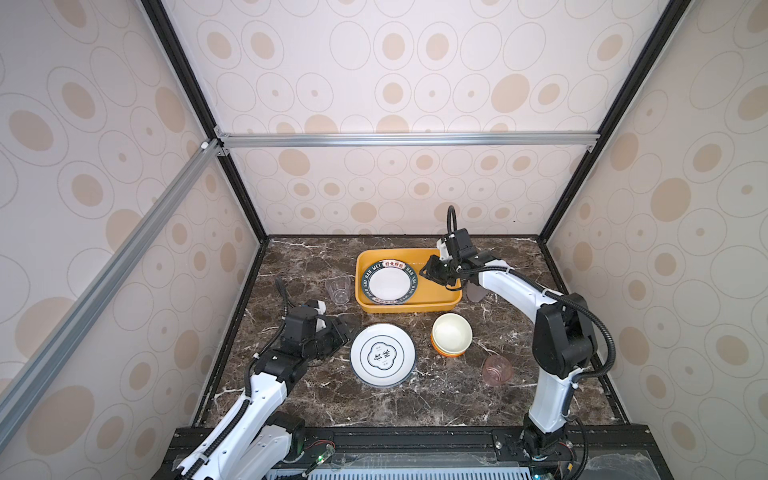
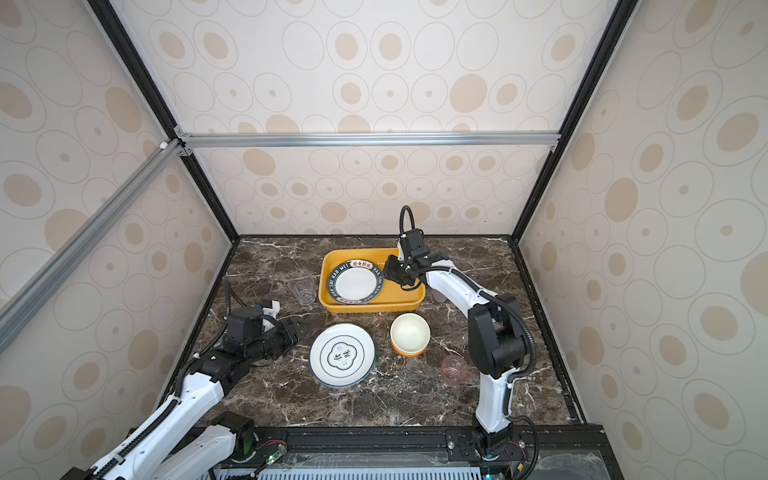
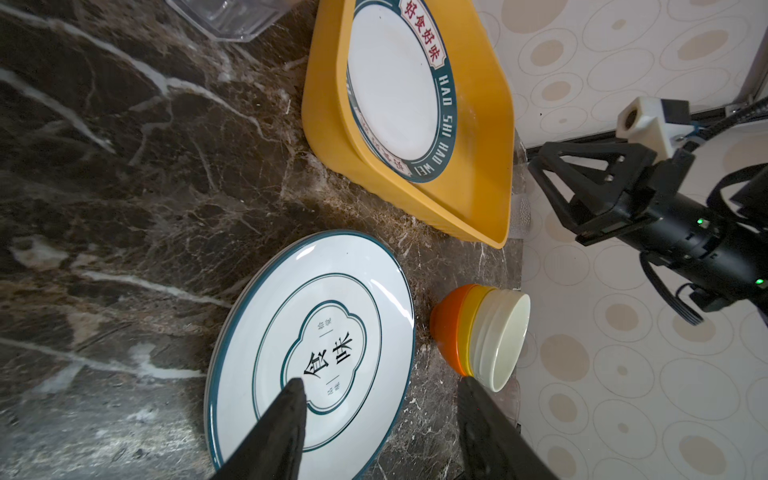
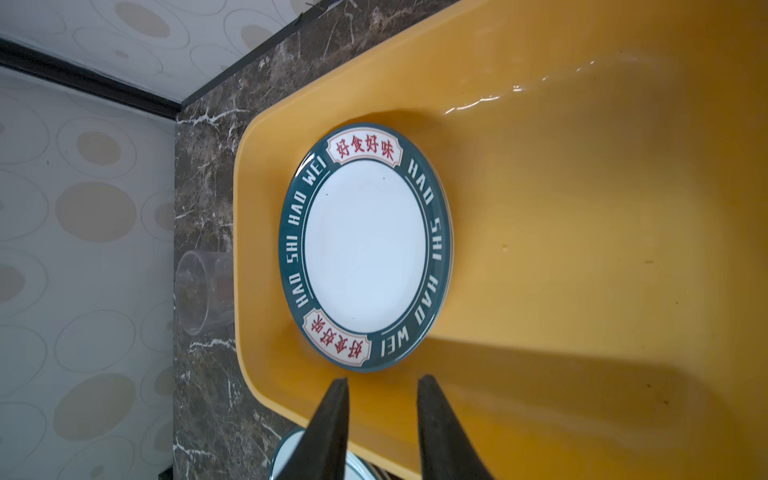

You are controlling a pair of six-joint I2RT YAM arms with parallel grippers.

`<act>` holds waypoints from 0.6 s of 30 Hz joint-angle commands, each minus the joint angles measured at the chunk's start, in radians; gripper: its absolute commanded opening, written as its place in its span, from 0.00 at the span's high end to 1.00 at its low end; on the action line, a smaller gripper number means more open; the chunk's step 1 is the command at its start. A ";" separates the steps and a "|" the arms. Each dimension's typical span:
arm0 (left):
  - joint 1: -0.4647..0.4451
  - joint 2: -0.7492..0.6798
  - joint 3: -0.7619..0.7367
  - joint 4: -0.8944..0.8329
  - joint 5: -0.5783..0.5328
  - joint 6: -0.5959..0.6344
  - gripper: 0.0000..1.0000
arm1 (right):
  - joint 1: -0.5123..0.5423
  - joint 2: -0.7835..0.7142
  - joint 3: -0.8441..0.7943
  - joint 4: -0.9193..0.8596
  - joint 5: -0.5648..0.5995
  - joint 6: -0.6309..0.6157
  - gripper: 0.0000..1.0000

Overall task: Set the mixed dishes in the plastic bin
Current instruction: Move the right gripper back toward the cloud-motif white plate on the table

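Left claw low over the counter, jaws apart, nothing between them. Clear cup sits beyond this claw toward the back wall, near but not touching. White plate with black characters lies flat on the counter just ahead of the claw. The wrist view shows one tip over the plate's face, the other past its rim toward the nested bowls. Whether a tip touches the plate: cannot tell. A second rim shows under this plate.

Yellow-orange plastic bin sits on the counter beyond that plate, between the two claws. Blue-banded plate lies inside it, in the half nearer the left claw.

Right claw over the bin's other end, jaws parted a little, holding nothing. Banded plate just ahead of its tips, apart from them. Those nested bowls, cream inside and orange outside, are on the counter outside the bin, back toward the robot's base from this claw. Grey cup just outside the bin wall beside this claw, partly hidden by the right arm. Pink cup well apart from the claw, near the arm's elbow, also outside the bin.
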 commanded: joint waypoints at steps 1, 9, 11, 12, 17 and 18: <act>0.004 0.004 0.017 -0.041 -0.024 0.038 0.42 | 0.021 -0.077 -0.037 -0.047 -0.029 -0.030 0.69; 0.003 0.027 0.019 -0.060 -0.031 0.054 0.42 | 0.074 -0.198 -0.127 -0.085 -0.046 -0.057 0.67; 0.005 0.030 0.019 -0.065 -0.036 0.056 0.42 | 0.088 -0.223 -0.149 -0.089 -0.053 -0.062 0.66; 0.004 0.032 0.019 -0.067 -0.037 0.057 0.42 | 0.095 -0.233 -0.159 -0.091 -0.057 -0.063 0.66; 0.003 0.033 0.006 -0.070 -0.043 0.056 0.42 | 0.141 -0.271 -0.200 -0.111 -0.059 -0.075 0.65; 0.003 0.032 0.002 -0.071 -0.042 0.058 0.42 | 0.153 -0.278 -0.210 -0.112 -0.055 -0.077 0.64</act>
